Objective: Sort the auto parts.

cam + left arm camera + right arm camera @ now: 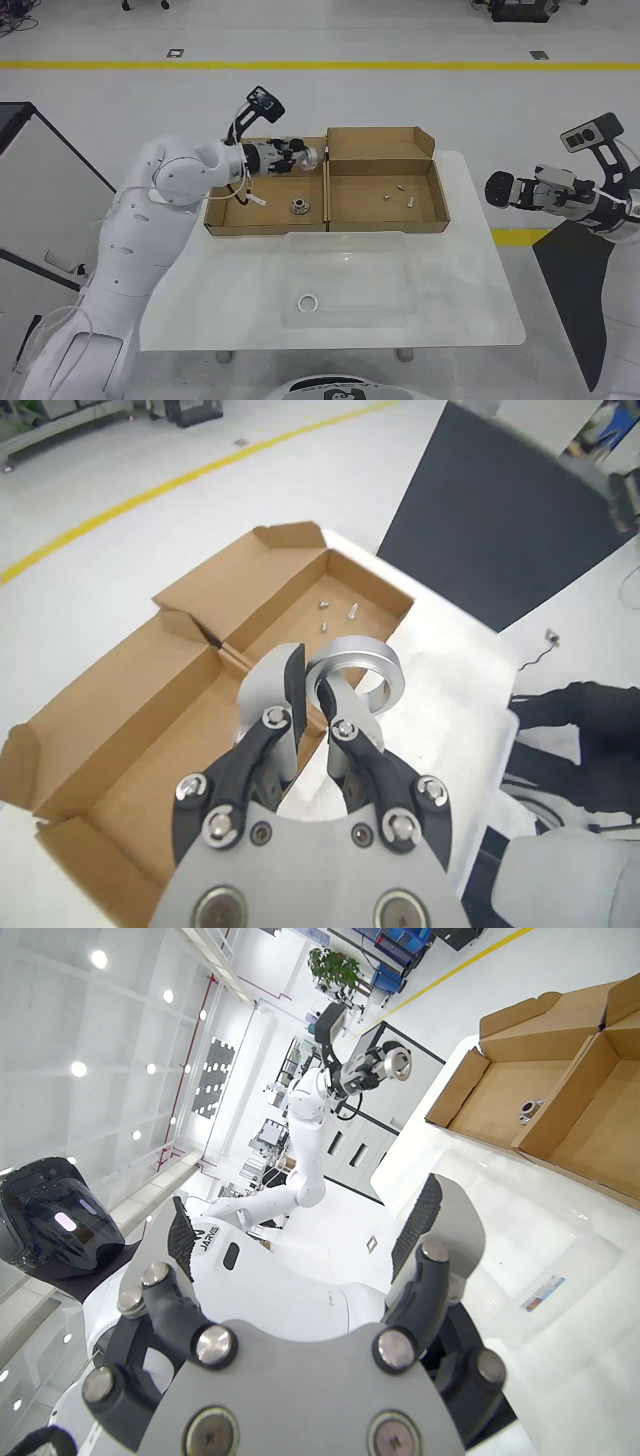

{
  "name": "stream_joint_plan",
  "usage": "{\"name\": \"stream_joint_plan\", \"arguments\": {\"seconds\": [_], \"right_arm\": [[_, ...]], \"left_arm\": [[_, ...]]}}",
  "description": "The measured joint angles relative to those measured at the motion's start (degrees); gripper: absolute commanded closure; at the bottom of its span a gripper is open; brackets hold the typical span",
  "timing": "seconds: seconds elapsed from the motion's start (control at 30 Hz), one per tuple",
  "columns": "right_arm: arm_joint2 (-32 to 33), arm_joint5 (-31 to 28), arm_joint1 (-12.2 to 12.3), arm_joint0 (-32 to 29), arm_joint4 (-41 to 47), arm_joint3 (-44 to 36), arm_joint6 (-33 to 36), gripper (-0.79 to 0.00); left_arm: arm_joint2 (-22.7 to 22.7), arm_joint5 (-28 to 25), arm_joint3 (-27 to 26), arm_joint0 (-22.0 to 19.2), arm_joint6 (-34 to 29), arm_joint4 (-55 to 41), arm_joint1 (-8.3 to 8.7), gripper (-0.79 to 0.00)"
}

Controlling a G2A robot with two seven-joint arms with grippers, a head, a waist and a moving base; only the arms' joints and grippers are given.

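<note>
This is a robotics lab hall. A yellow floor line runs far beyond the jaws of the left gripper, with equipment racks past it.

Shiny silver ring at the tip of the left pincer, grey metal with black ribbed pads. Just beyond it, plain brown cardboard boxes, with tiny silver screws in the farther one. White tabletop beneath. Further out, a yellow stripe crosses the pale grey floor. The right pincer is the same grey and black.
</note>
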Motion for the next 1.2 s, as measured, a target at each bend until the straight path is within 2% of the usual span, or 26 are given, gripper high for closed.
{"name": "stream_joint_plan", "arguments": {"seconds": [0.1, 0.3, 0.63, 0.83, 1.2], "right_arm": [[0.0, 0.0, 0.0, 0.0, 0.0, 0.0, 0.0, -0.785], [0.0, 0.0, 0.0, 0.0, 0.0, 0.0, 0.0, -0.785], [0.0, 0.0, 0.0, 0.0, 0.0, 0.0, 0.0, -0.785], [0.0, 0.0, 0.0, 0.0, 0.0, 0.0, 0.0, -0.785], [0.0, 0.0, 0.0, 0.0, 0.0, 0.0, 0.0, -0.785]], "left_arm": [[2.42, -0.43, 2.22, -2.2, -2.57, 4.24, -0.12, 0.0], [7.88, -1.73, 9.25, -7.0, -2.83, 11.07, -1.05, 0.0], [17.45, -3.63, 25.41, -14.03, -1.39, 19.77, -3.66, 0.0], [21.68, -5.07, 31.66, -15.72, -1.68, 21.01, -5.29, 0.0], [26.74, -5.55, 38.68, -17.2, -0.34, 21.86, -8.03, 0.0]]}}
